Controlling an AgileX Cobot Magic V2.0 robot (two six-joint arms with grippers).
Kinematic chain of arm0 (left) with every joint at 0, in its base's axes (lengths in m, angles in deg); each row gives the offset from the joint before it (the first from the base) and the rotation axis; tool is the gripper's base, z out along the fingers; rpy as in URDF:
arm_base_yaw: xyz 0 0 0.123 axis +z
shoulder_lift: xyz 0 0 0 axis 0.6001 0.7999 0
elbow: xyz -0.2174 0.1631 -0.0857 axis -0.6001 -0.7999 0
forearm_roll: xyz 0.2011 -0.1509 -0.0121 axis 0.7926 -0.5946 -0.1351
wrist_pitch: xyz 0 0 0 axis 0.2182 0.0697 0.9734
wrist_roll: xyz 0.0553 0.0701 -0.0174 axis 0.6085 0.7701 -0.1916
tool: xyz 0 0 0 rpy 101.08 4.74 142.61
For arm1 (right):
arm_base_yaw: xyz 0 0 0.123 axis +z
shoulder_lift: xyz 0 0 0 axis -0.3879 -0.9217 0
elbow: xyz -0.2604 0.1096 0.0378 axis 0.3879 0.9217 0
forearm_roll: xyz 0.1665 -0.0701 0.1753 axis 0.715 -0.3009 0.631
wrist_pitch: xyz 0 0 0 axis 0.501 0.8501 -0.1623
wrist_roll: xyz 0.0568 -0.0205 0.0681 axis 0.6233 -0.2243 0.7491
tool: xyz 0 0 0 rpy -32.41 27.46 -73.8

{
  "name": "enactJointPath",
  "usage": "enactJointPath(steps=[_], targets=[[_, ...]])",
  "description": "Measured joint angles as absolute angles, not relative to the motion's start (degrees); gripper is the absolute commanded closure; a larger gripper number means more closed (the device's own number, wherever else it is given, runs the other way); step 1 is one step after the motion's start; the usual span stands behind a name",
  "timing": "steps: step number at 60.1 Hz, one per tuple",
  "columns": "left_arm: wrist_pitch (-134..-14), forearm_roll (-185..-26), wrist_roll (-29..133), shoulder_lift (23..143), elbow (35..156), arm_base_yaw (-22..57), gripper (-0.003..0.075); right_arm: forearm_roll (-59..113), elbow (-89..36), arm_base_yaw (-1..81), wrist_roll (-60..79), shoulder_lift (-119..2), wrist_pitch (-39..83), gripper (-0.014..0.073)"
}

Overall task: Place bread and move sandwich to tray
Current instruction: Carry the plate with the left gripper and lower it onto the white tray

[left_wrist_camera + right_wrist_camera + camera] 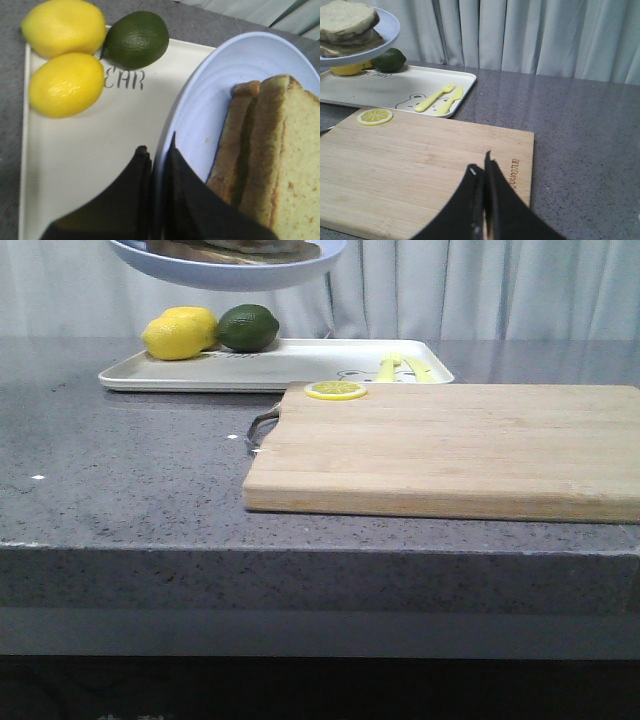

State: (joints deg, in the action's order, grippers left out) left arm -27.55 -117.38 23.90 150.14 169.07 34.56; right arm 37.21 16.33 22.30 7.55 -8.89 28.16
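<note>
Sandwich (270, 160) bread rides on a pale blue plate (210, 110) that our left gripper (159, 150) pinches by the rim, one dark finger on each side of the edge. We see the plate lifted in the air above the white tray (300, 365), not resting on it; in the front view its side and part of the sandwich show at the top edge, over the tray's far left end. On the tray beneath sit two lemons (65, 85) and a lime (136, 39), close together in one corner, the lime touching the lemons. Further along the tray lie a yellow fork (434, 97) and spoon (451, 100) beside a small bear print. A wooden cutting board (450, 450) lies in front of the tray, touching or nearly touching its near rim, with a lemon slice (336, 390) on its far left corner. Our right gripper (482, 172) hovers above the board's near right part with its fingers pressed together and nothing between them. All of it rests on a grey speckled counter (120, 470).
</note>
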Motion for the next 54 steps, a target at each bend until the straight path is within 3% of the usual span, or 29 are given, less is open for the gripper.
enactJointPath(steps=[15, 39, 46, 54], targets=[[-23.09, -117.26, 18.45, 168.3, 191.2, 32.79, 0.0737, 37.21, 16.51, 22.3, 7.55, -8.89, 28.16, 0.0671], [-24.7, -117.14, 16.72, 175.64, 194.95, 32.59, 0.0732, 37.21, 16.51, 22.3, 7.55, -8.89, 28.16, 0.0671], [-25.34, -117.14, 16.58, 176.0, 194.95, 32.59, 0.065, 37.21, 16.51, 22.3, 7.55, -8.89, 28.16, 0.0671], [-25.95, -118.0, 16.69, 176.0, 195.17, 32.54, 0.0454, 37.21, 16.51, 22.3, 7.55, -8.89, 28.16, 0.0671]])
